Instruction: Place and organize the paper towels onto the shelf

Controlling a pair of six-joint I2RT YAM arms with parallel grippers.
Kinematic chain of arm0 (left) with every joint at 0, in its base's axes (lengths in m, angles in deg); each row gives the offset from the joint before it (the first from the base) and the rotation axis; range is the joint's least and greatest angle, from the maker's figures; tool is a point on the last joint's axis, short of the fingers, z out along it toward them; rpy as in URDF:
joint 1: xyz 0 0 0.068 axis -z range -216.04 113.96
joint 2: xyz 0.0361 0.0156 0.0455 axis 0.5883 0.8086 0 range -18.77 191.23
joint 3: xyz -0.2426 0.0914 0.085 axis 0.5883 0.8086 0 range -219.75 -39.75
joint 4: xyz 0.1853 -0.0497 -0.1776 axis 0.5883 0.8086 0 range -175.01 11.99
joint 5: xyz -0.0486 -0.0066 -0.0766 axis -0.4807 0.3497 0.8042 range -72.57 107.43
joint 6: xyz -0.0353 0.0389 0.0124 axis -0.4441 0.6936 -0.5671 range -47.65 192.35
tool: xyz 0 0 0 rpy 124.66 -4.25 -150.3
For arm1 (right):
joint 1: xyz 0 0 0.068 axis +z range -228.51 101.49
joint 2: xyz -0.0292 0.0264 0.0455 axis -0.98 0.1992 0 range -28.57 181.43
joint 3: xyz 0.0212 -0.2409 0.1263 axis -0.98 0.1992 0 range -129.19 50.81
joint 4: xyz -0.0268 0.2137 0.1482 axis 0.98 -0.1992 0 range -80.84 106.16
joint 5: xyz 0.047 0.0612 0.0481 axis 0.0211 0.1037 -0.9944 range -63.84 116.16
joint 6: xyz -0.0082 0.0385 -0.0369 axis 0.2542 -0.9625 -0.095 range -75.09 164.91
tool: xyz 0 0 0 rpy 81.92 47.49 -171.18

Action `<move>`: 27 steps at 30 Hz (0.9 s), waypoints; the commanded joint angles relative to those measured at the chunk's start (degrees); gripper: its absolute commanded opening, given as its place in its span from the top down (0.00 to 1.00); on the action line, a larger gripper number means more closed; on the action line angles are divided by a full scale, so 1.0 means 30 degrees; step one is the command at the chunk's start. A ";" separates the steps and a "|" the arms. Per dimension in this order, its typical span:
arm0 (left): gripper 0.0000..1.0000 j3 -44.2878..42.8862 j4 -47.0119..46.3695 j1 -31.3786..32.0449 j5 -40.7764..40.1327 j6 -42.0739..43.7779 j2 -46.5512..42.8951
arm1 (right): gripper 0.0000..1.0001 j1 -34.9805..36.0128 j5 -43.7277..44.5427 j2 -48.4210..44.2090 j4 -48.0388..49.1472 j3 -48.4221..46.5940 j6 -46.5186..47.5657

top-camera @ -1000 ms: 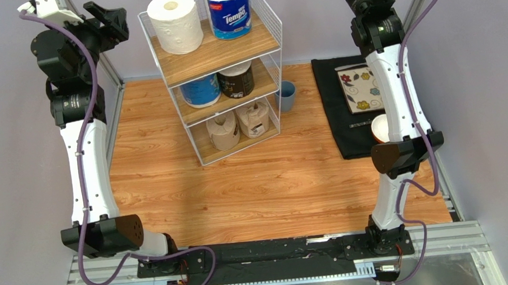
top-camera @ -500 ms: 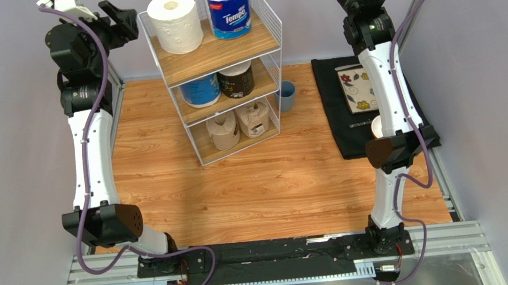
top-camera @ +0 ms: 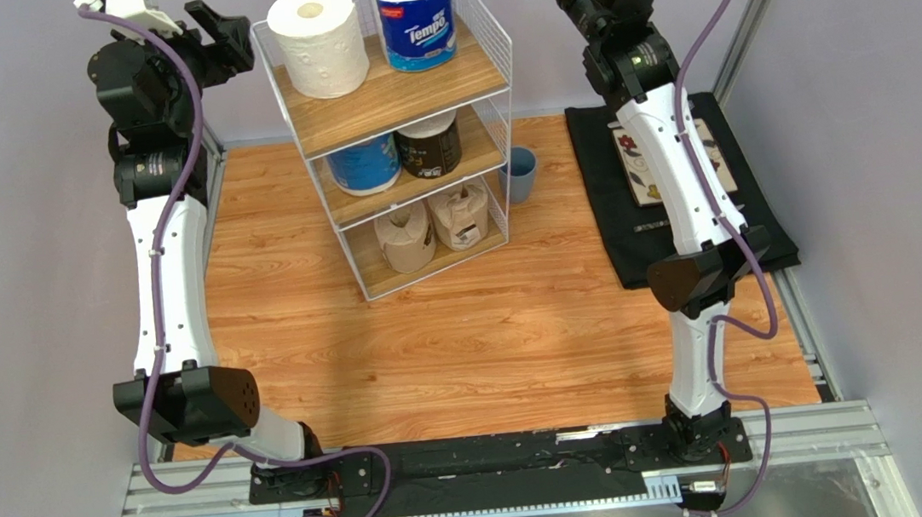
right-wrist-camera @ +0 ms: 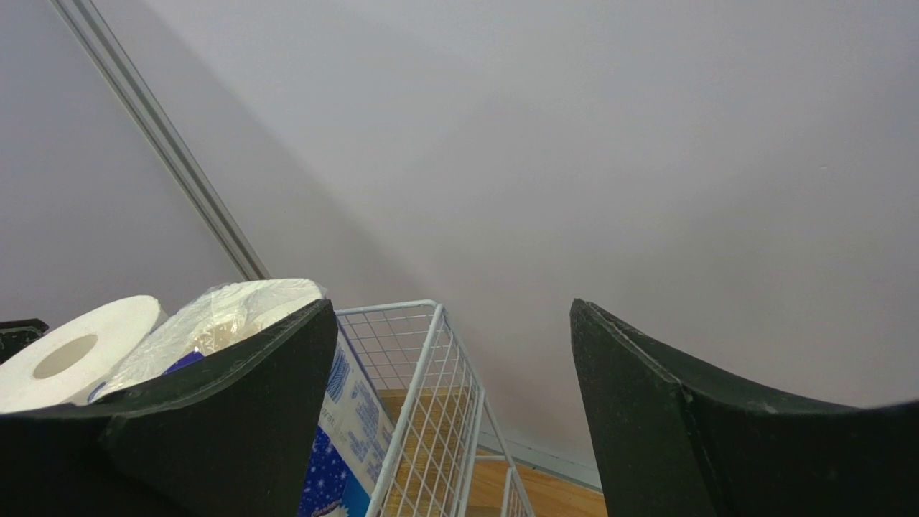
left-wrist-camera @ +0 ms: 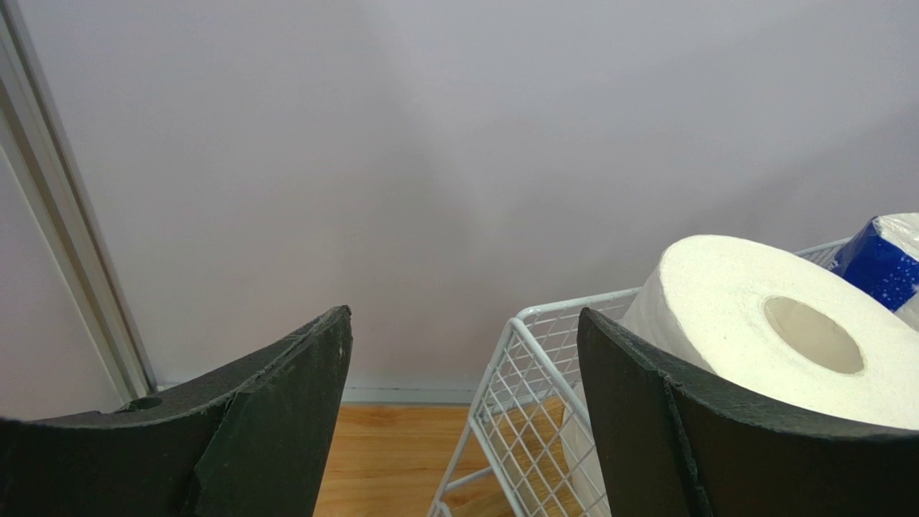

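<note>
On the shelf (top-camera: 395, 96) all six rolls are seen: white roll (top-camera: 318, 40) and blue Tempo roll (top-camera: 414, 13) upright on the top tier, blue-wrapped roll (top-camera: 364, 163) beside dark roll (top-camera: 430, 146) on the middle tier, two brown-paper rolls (top-camera: 405, 236) on the bottom tier. No roll is seen on the table, only a blue cup (top-camera: 522, 175) just right of the rack. Left gripper (left-wrist-camera: 464, 318) is held high off the top tier's left side, jaws wide apart, nothing held. Right gripper (right-wrist-camera: 451, 307) is held high off the right side, jaws likewise spread wide and empty. Placing is judged done; the step in hand is judged a final check or tidy. If a top roll needs straightening, the wire rail must be cleared; otherwise both arms can be drawn back clear of the rack.
</note>
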 commanded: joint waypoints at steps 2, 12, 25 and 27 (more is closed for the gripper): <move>0.15 -0.0697 -0.0495 0.0257 -0.0056 0.0300 -0.0215 | 0.17 0.0572 0.1883 0.0347 -0.0299 -0.0971 0.0288; 0.15 -0.0931 -0.0789 0.0903 0.0002 0.0476 0.0165 | 0.17 0.0719 0.2440 0.0933 -0.0739 -0.1410 0.0375; 0.15 -0.1546 -0.0466 0.1283 0.0090 0.0944 0.0839 | 0.17 0.1128 0.0272 0.1402 -0.0475 -0.1527 0.0931; 0.15 -0.1517 -0.0407 0.1283 0.0090 0.1003 0.0840 | 0.17 0.1245 0.0272 0.1519 -0.0446 -0.1557 0.1049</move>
